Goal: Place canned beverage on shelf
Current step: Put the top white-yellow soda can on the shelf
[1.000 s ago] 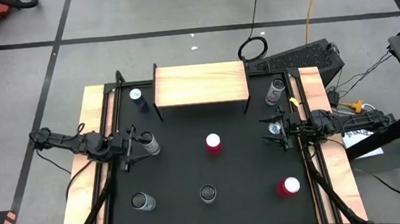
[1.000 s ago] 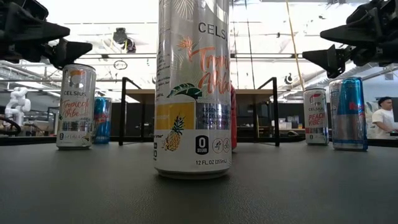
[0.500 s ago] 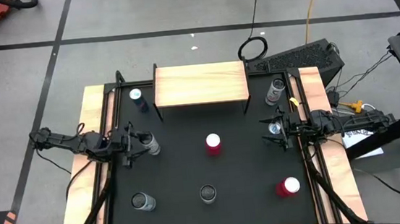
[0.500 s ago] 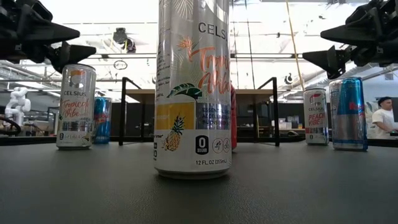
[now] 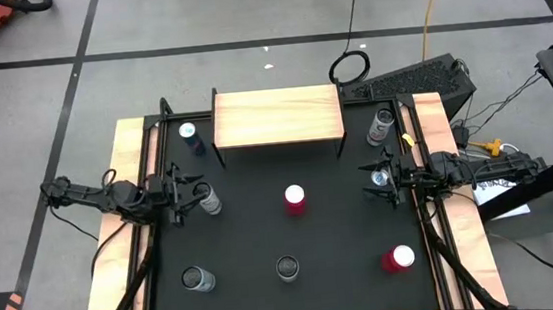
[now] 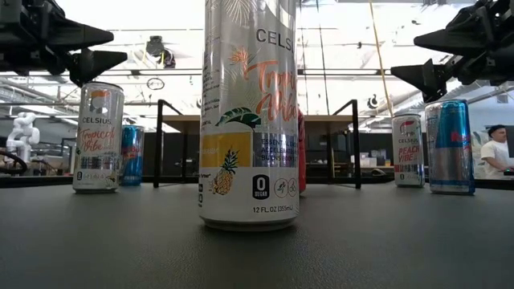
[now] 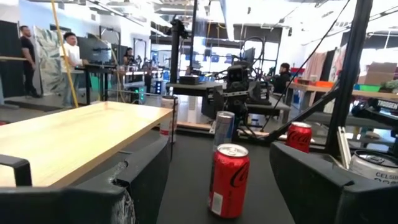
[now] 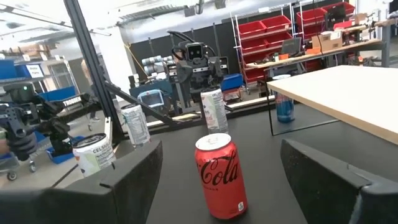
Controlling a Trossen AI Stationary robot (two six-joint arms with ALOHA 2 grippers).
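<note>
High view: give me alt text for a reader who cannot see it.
Seen from above, a bare light-wood shelf stands at the far edge of a black mat with eight cans scattered around, none on it. The left gripper is open by a silver can; the right gripper is open at the mat's right edge.

The shelf [image 5: 276, 116] stands at the mat's [image 5: 334, 240] far edge; three cans line the mat's near edge.

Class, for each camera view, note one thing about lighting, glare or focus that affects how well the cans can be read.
High view: even light, can tops tiny, no labels legible. Low view: bright backlit ceiling, both grippers silhouetted; the near Celsius can fills the frame, label readable. Left wrist view: the Coca-Cola can sharp, room behind washed out. Right wrist view: same can crisp, own fingers blurred.
</note>
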